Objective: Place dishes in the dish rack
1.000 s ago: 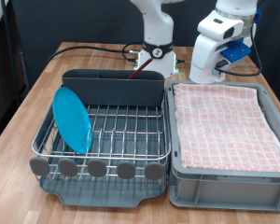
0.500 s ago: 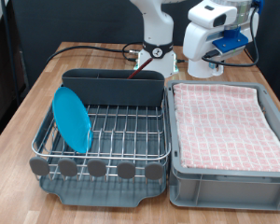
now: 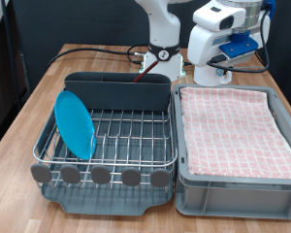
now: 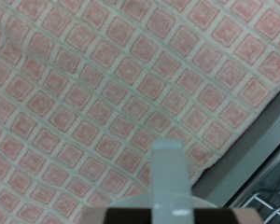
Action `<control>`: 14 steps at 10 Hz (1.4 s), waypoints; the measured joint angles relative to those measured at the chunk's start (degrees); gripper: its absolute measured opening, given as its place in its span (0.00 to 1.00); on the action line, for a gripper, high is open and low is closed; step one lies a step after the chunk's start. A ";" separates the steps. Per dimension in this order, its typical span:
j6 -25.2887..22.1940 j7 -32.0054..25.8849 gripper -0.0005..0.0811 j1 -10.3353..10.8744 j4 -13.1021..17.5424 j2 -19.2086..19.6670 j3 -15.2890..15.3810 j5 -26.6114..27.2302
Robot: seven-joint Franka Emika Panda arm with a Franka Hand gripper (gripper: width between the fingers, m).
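Upright in rack (image 3: pixel 136 131): plate (image 3: pixel 75 123).

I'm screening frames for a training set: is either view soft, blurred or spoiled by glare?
Exterior view: sharp and evenly lit, no glare on the light-blue plate standing in the dish rack; the gripper is in view above the crate. Wrist view: slightly soft, the pink-checked cloth clear, and a pale finger close to the lens out of focus.

A blurred grey shape, perhaps the fingers (image 4: pixel 168 177), over pink-checked cloth (image 4: pixel 93 93).
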 joint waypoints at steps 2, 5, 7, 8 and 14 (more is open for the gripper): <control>0.10 -2.06 0.09 -0.97 3.10 2.69 -1.54 0.34; 0.33 -3.89 0.09 -2.48 9.50 8.29 -3.11 3.22; 0.65 0.05 0.09 -2.80 14.36 12.33 -3.89 4.75; 0.34 2.30 0.09 -2.82 17.09 14.46 -4.24 4.75; 0.89 5.76 0.09 -2.93 23.08 19.44 -5.55 4.67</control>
